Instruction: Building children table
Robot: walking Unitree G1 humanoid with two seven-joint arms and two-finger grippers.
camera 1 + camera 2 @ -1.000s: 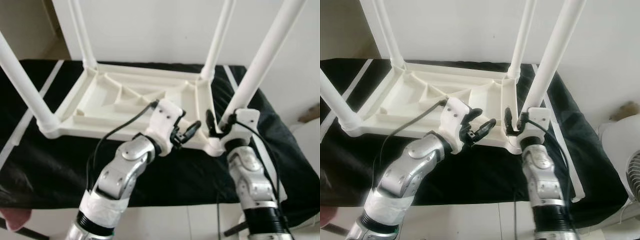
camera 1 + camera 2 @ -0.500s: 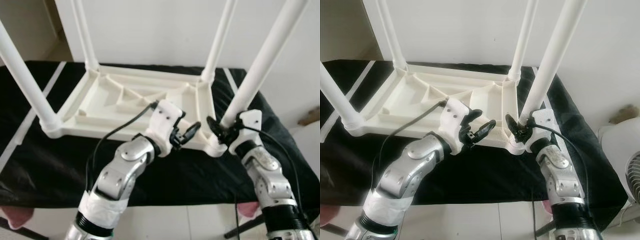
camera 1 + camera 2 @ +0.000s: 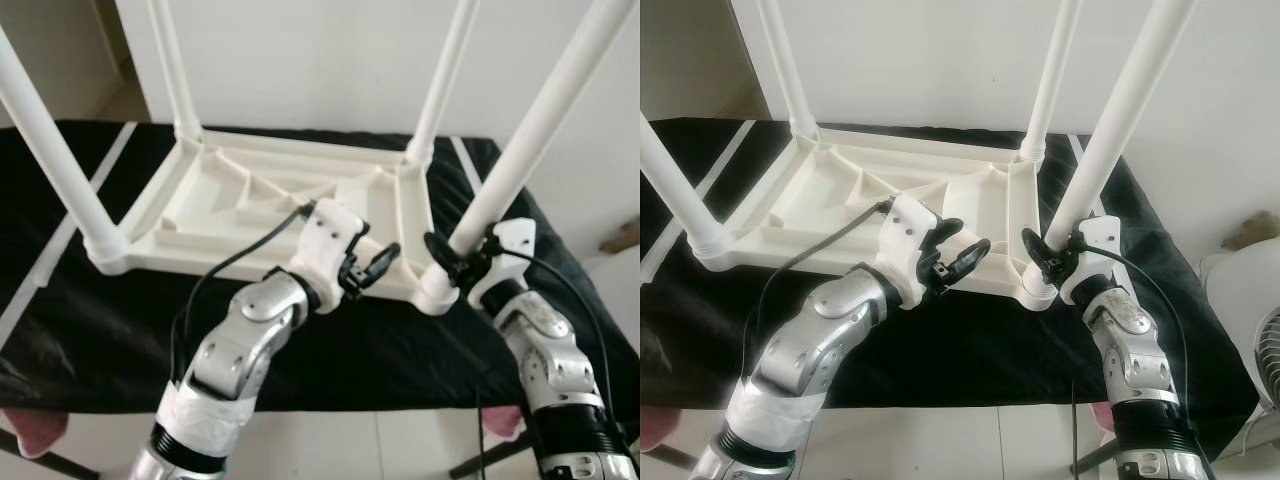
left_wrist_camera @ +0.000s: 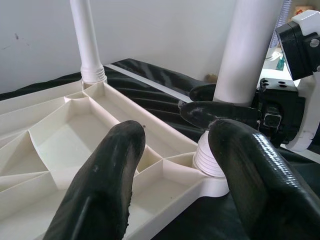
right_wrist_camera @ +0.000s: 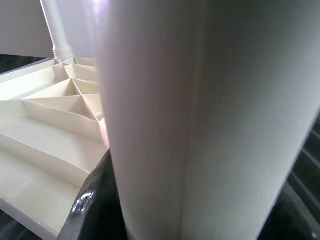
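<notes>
currently the right gripper (image 3: 447, 262) is clamped around the base of the near right leg (image 3: 540, 125), whose long axis rises steeply from the upturned tabletop (image 3: 250, 200), while the left gripper (image 3: 372, 268) waits just beside it, fingers spread and empty.

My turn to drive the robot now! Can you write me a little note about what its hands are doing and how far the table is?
Right gripper: closed around the near right leg, low down by its corner socket.
Left gripper: open, holding nothing, over the front rim of the tabletop beside that corner.
The tabletop lies upside down on the black cloth.
Done: all four legs stand up in their corners.
Left: I can't tell if the near right leg is fully tight; check it, then let go and flip the table, I'd guess.
</notes>
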